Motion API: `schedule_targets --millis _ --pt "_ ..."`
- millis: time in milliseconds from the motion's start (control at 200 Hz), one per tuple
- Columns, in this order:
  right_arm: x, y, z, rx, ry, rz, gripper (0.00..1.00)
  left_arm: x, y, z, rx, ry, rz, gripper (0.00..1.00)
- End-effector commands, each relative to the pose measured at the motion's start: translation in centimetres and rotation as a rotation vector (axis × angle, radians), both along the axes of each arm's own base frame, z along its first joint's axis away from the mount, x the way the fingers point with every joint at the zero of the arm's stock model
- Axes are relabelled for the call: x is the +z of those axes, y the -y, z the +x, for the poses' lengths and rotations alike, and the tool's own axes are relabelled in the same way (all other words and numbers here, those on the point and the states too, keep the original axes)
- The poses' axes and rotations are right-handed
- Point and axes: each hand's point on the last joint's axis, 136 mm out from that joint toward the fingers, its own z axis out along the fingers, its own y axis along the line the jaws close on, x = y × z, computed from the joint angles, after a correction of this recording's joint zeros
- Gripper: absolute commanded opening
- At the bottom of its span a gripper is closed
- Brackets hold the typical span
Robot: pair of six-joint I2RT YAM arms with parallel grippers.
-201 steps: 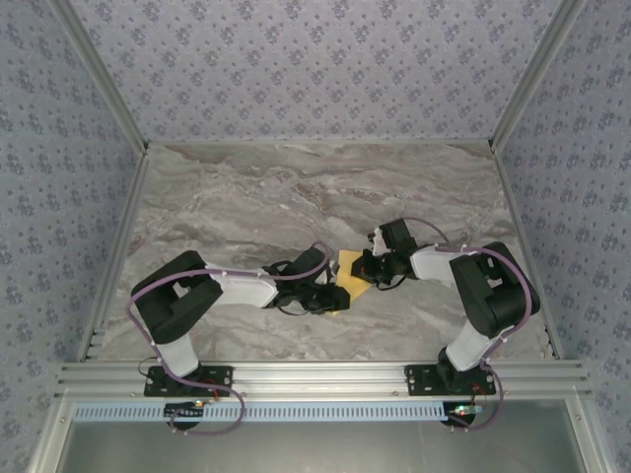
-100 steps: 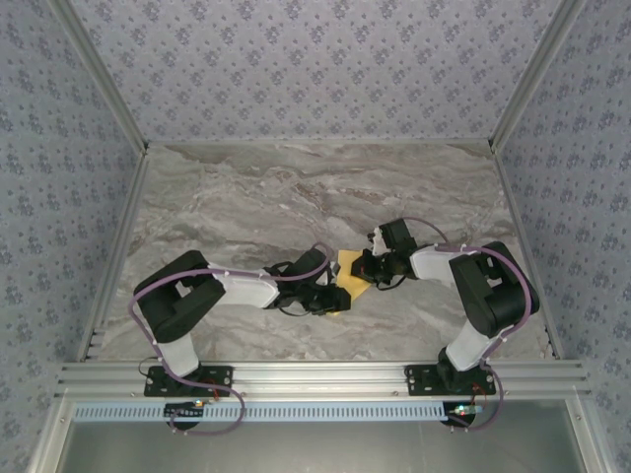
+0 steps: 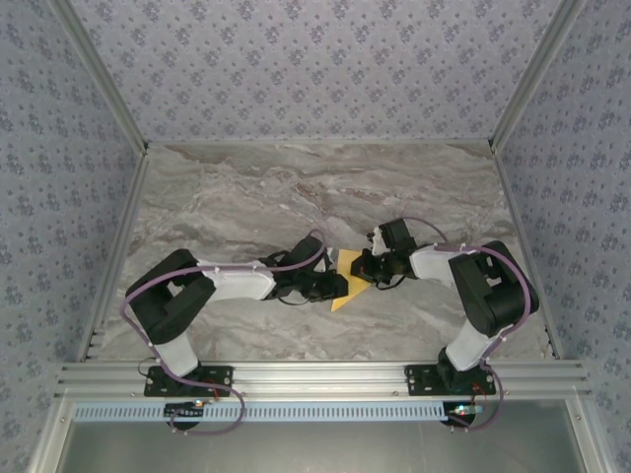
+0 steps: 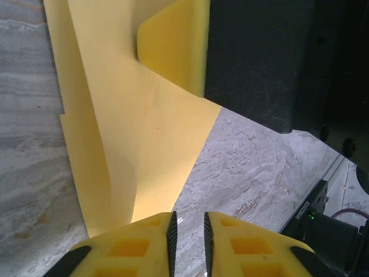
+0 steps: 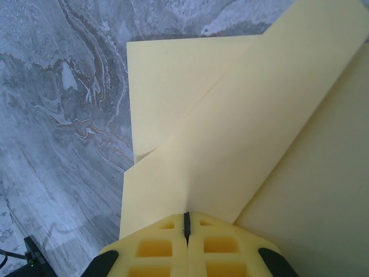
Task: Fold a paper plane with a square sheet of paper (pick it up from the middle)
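While the square sheet of paper (image 3: 345, 294), creased and with one flap curling up, rests on the marble bench (image 3: 296, 187), the right claw (image 5: 186, 216) is pressed together on one edge of it. At the opposite edge, the left claw (image 4: 189, 216) stands a slit apart, with bench showing through the gap. A dark housing (image 4: 259, 57) overhangs the paper's far corner.

The square sheet of paper (image 3: 342, 298) lies mid-desk (image 3: 246, 197), between left gripper (image 3: 333, 286) and right gripper (image 3: 363, 269).
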Motion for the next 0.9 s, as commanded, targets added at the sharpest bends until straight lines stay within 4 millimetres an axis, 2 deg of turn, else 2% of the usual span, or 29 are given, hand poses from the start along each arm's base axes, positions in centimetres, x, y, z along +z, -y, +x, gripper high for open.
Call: schedule_targets --millis 0,165,385,705,784,894 --pt "-5.6 3.7 -3.7 -0.044 -0.170 -0.222 0.00 -1.3 -0.1 -0.2 -0.011 -0.022 0.045 0.20" --pt "-5.6 3.7 -3.7 -0.044 -0.170 -0.223 0.00 -2.7 -0.6 -1.1 -0.014 -0.064 0.070 0.17" --pt "-5.8 3.8 -3.8 -0.045 -0.174 -0.228 0.00 -3.6 -0.7 -2.3 -0.026 -0.094 0.083 0.16" --pt "-6.2 4.0 -3.9 -0.050 -0.184 -0.240 0.00 -6.0 -2.8 -3.7 0.010 -0.137 0.138 0.11" --pt "-6.3 4.0 -4.0 -0.050 -0.186 -0.241 0.00 -5.4 -2.5 -3.6 0.008 -0.129 0.112 0.10" --pt "-6.3 4.0 -4.0 -0.051 -0.187 -0.240 0.00 -2.5 -1.1 -2.2 -0.007 -0.056 0.048 0.10"
